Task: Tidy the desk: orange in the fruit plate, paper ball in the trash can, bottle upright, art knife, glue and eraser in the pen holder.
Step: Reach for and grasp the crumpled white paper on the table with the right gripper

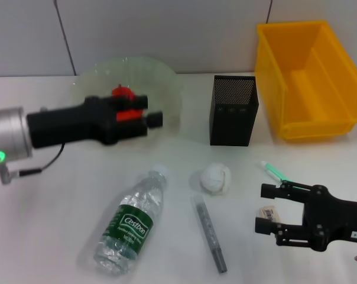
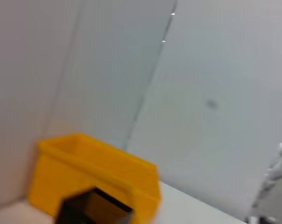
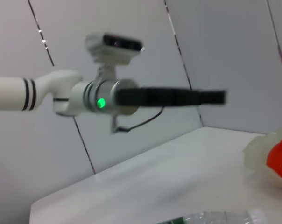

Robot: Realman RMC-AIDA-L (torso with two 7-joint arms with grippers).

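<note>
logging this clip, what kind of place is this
Probably a staged desk-tidying setup in a lab or office: a plain white table against pale wall panels, laid out with a black mesh pen holder, a yellow bin, a fallen water bottle and a paper ball.

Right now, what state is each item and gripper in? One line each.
orange: on the fruit plate, partly hidden by the left gripper
left gripper: above the plate, open
bottle: lying on its side, capped
paper ball: on the desk, not binned
art knife: flat on the desk
pen holder: upright
trash can: upright, looks empty
right gripper: low over the desk, open
eraser: on the desk at its fingers
</note>
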